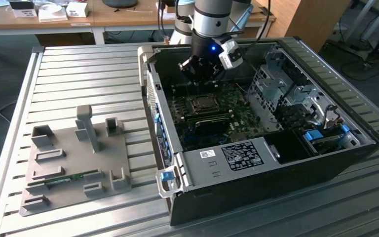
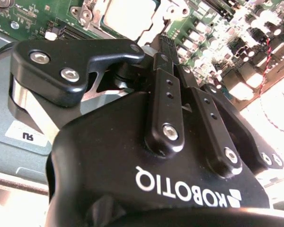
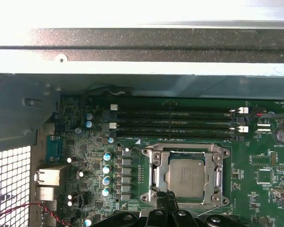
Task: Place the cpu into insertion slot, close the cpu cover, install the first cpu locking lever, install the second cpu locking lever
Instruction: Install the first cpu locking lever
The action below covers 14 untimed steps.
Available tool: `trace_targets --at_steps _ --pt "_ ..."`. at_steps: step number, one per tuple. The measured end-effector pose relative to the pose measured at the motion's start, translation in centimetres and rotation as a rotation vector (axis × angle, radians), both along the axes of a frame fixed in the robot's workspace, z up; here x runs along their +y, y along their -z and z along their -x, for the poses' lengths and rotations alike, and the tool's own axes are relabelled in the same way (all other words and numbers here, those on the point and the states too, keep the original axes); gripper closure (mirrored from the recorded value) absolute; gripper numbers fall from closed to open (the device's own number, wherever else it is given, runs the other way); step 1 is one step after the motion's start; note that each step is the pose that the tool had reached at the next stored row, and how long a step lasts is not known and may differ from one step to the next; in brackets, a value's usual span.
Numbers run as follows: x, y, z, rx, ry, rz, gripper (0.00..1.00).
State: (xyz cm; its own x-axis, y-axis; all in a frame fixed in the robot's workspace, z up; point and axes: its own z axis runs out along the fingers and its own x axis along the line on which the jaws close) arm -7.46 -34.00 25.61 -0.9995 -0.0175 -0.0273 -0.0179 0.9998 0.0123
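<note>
Your jaws are pressed together with nothing visible between them. The gripper (image 3: pixel 167 198) sits at the edge of the insertion slot (image 3: pixel 223 200), where the cpu (image 3: pixel 187 177) lies under the lowered cpu cover (image 3: pixel 155 171).

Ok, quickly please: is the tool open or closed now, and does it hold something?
Tool: closed, with nothing visible held in it.
</note>
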Motion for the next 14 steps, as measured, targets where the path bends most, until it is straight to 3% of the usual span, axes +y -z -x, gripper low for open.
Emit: trace_targets --at_steps 6,14 --pt "0.0 -0.02 0.1 0.0 0.0 0.0002 0.89" --pt "0.0 0.0 1.7 -0.0063 0.0 0.0 0.89"
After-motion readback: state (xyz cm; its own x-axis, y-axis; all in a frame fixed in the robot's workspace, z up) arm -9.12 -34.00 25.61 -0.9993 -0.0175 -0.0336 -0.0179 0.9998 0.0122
